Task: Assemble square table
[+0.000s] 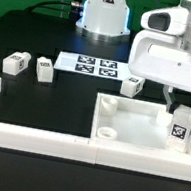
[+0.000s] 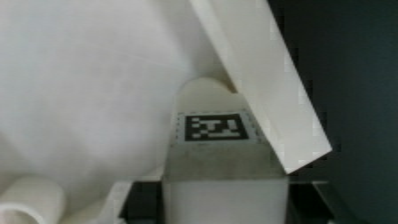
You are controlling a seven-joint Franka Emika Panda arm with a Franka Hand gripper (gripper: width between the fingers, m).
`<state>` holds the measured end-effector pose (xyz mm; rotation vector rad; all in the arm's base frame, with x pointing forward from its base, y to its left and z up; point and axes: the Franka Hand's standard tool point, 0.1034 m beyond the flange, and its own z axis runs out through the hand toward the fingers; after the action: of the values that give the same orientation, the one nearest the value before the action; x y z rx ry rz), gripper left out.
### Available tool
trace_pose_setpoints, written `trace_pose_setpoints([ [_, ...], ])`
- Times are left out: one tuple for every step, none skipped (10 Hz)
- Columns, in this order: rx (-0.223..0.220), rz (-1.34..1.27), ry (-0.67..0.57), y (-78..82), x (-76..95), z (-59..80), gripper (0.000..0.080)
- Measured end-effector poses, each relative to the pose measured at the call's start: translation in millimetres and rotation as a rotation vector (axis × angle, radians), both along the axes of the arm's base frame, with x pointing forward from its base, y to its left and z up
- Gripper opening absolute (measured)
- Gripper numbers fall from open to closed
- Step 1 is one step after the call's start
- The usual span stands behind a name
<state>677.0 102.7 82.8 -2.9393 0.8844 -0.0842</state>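
The end effector (image 1: pixel 183 107) is pinching 1 short white leg (image 1: pixel 179 127), black-white tagged, at a corner of the white square tray-like plastic top (image 1: pixel 129 125) near the black worktop (image 1: pixel 52 101) edge.

A thin flat white marker board (image 1: pixel 89 64) with black square tags lies on the black table (image 1: pixel 52 101). Long white plastic rails (image 1: pixel 35 140) run along the table's edge.

Ext cam: raised, mid-range, faces robot base (image 1: pixel 105 14). Wrist cam: tight behind gripper (image 1: pixel 182 111), looks along it; both share leg (image 1: pixel 179 127) (image 2: pixel 217 150).
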Motion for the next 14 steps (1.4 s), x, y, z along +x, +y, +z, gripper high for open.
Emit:
trace_pose_setpoints([
  [0.001,0.011,0.0,0.3,0.0,-0.1,0.0402],
  [0.001,0.016,-0.001,0.5,-0.1,-0.2,0.0535],
  [-0.001,0.05,-0.002,0.7,-0.1,-0.2,0.0535],
  [-0.004,0.084,0.002,2.2,-1.1,-0.2,0.0629],
  [-0.009,0.166,-0.002,3.0,-1.3,-0.2,0.0643],
  [-0.023,0.308,-0.01,3.7,-1.4,-0.2,0.0643],
  [-0.033,0.417,-0.015,5.1,-1.7,-0.3,0.0649],
  [-0.041,0.527,-0.019,5.7,-2.2,-1.4,0.0648],
  [-0.049,0.647,-0.022,4.2,-2.5,-3.0,0.0648],
  [-0.052,0.698,-0.024,4.3,-2.8,-3.6,0.0648],
  [-0.07,0.823,-0.028,6.6,-2.9,-3.4,0.0648],
  [-0.075,0.897,-0.029,8.7,-3.2,-2.9,0.0648],
  [-0.079,1.009,-0.027,8.9,-3.6,-2.1,0.0648],
  [-0.078,1.105,-0.016,8.6,-4.5,-0.4,0.0648],
])
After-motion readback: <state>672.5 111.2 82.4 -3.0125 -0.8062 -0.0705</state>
